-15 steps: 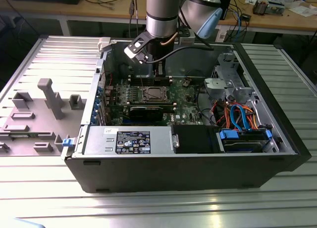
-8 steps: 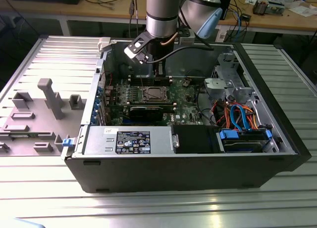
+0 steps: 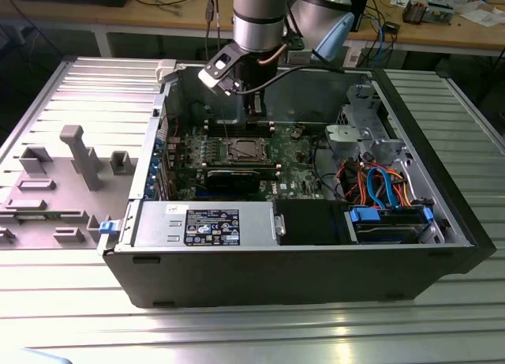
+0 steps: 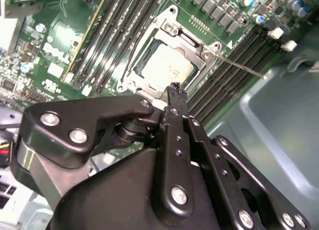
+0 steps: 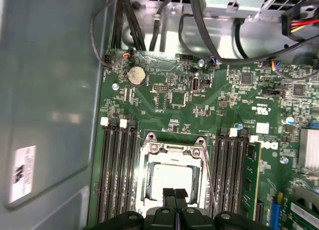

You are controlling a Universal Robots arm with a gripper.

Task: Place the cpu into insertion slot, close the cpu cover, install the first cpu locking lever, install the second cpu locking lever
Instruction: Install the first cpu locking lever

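Here, the pincer (image 5: 174,194), closed and empty, hovers above the cpu (image 5: 172,177) framed by the cpu cover (image 5: 172,151).

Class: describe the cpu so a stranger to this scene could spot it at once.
Look into the open computer case, at the green motherboard. Between two banks of long black memory slots sits the cpu: the one pale silvery square, framed in metal.
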